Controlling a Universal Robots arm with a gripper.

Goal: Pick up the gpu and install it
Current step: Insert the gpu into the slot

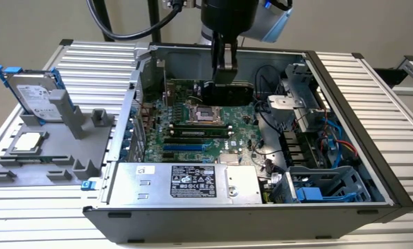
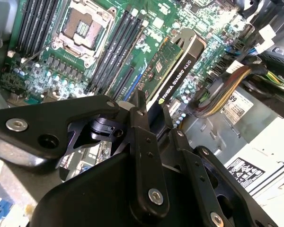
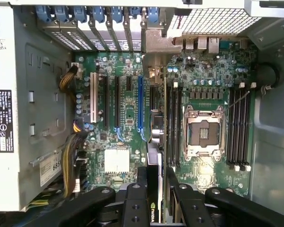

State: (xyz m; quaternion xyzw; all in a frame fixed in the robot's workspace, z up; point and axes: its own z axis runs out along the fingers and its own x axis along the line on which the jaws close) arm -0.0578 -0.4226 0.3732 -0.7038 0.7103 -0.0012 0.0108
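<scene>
1. Thin gpu card [image 2: 175, 71]: black shroud, green board face, white lettering.
2. Flat green motherboard [image 3: 128, 117]: one long blue slot [image 3: 140, 104], one white slot [image 3: 93, 104].
3. Jointed metal gripper [image 2: 151, 108]: black, silver screws.
4. Ribbed metal table [image 1: 372, 88]: silver, grooved stripes.
5. Boxy hard drive [image 1: 35, 96]: silver, blue caddy tabs.

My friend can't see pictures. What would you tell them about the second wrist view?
The black gripper grips the gpu near its middle, over the green motherboard inside an open computer. An empty socket sits on the board, and a bundle of cables runs beside the card.
</scene>
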